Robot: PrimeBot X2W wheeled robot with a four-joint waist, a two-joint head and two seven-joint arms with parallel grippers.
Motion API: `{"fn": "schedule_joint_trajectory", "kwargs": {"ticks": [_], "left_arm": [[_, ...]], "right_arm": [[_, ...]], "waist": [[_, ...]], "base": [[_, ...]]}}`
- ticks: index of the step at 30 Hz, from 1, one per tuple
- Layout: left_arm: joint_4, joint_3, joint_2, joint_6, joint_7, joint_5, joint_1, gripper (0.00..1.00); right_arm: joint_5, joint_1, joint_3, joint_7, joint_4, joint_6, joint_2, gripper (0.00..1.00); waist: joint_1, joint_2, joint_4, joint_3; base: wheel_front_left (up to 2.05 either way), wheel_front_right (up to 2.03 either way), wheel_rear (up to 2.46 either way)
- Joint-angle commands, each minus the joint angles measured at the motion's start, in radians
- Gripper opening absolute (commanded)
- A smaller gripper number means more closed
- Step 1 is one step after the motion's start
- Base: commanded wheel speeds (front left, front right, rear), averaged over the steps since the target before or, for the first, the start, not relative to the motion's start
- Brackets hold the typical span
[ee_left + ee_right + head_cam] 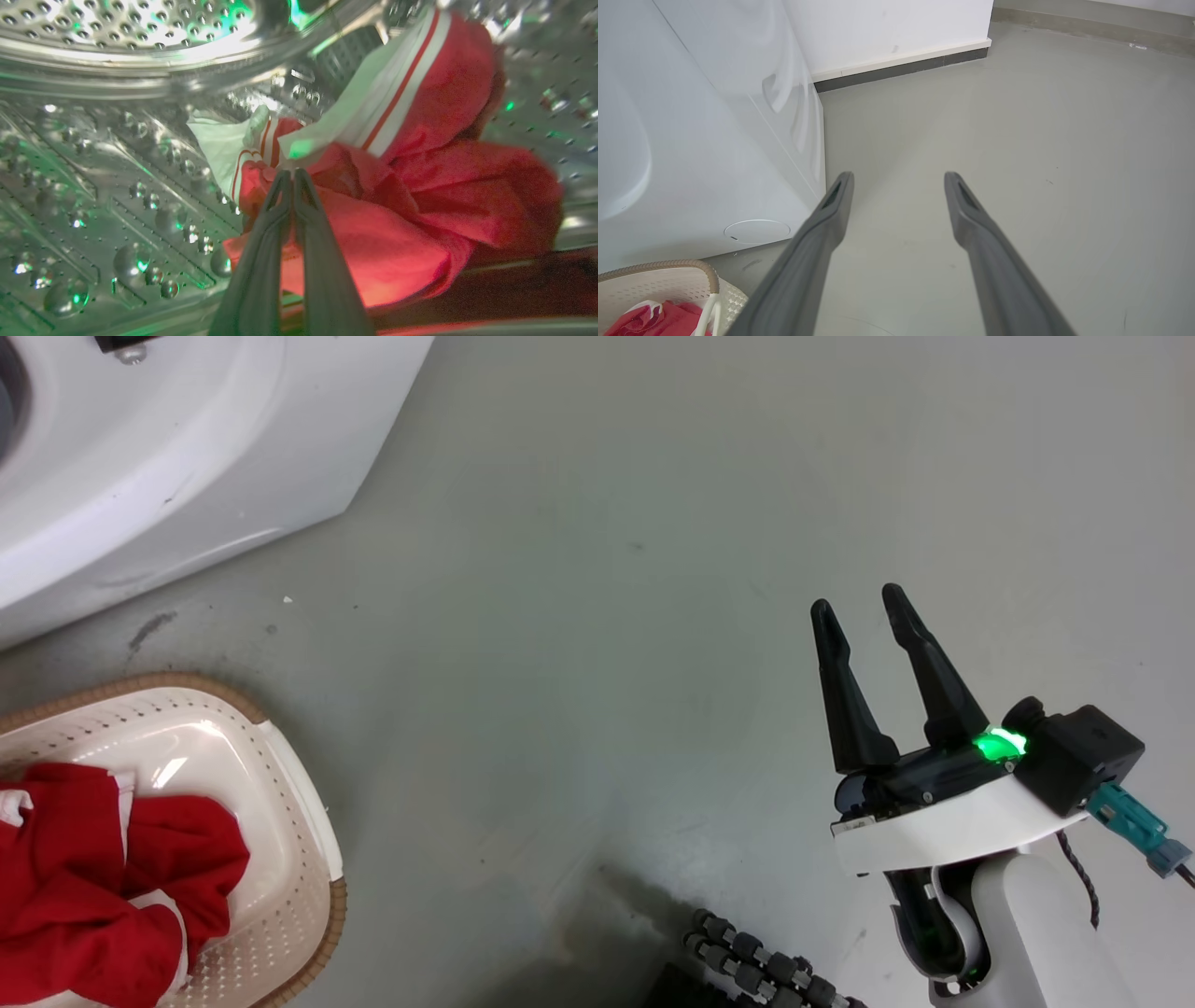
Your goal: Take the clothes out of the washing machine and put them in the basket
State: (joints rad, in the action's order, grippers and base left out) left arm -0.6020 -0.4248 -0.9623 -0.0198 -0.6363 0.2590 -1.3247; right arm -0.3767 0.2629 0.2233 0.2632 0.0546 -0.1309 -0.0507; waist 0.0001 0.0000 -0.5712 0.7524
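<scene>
Inside the perforated steel drum (117, 186) of the washing machine (187, 457), a red garment with white striped cuffs (397, 200) lies bunched. My left gripper (292, 173) is shut, its fingertips pinching a fold of this fabric just below a cuff. More red clothes (93, 877) lie in the cream basket (308, 821), which stands on the floor in front of the washer at lower left. My right gripper (857, 599) hovers open and empty over the floor, well to the right of the basket. Its wrist view shows the same open gripper (899, 176), the washer's side (691, 163) and the basket (668, 280).
The grey floor (597, 616) stretches between the washer, the basket and my right arm. A black ribbed hose (756, 971) lies near the bottom edge. A white wall with a dark baseboard (901, 65) runs behind the washer.
</scene>
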Motion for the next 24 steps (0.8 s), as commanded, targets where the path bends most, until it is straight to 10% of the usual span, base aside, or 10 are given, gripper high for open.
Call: {"fn": "schedule_joint_trajectory", "kwargs": {"ticks": [1, 24], "left_arm": [[0.003, 0.013, 0.0, -0.019, 0.051, 0.01, 0.024, 0.0], [-0.254, 0.11, 0.198, -0.054, 0.687, 0.173, 0.236, 0.0]], "right_arm": [[0.012, 0.013, -0.006, 0.002, 0.003, 0.0, 0.001, 1.0], [0.108, -0.033, -0.097, 0.002, 0.02, 0.0, 0.001, 1.0]], "waist": [[-0.0001, 0.0, -0.001, -0.021], [-0.0001, 0.0, 0.117, -0.233]], "base": [[0.0, 0.0, 0.0], [0.0, 0.0, 0.0]]}}
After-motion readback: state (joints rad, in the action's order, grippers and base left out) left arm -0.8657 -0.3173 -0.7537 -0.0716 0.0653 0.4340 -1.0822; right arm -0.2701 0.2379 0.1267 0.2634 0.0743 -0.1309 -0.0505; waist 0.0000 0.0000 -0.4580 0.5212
